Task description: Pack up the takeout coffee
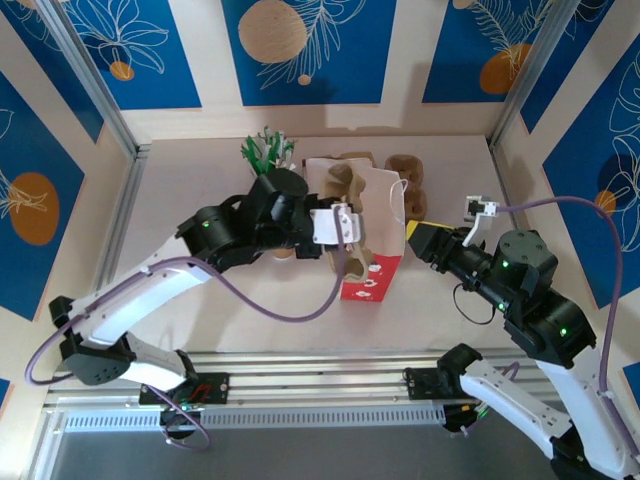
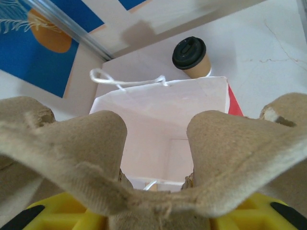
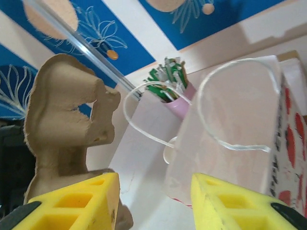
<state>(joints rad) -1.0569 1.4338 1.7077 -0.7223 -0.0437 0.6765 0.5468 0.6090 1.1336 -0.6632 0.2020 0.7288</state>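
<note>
While the left pincer (image 2: 160, 218) clamps one brown moulded-pulp carrier (image 2: 72, 143), the right pincer (image 3: 153, 201) gapes empty. One open white paper bag (image 2: 158, 120) and one black-lidded kraft cup (image 2: 194, 60) stand by; one pink cup (image 3: 180, 103) holds green-white sticks (image 3: 165, 79).

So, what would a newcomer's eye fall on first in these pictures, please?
Probably the brown pulp carrier held in the left gripper at the mouth of the open white paper bag, mid-table. Then the lidded takeout coffee standing past the bag in the left wrist view, and the pink cup of green sticks at the back.
</note>
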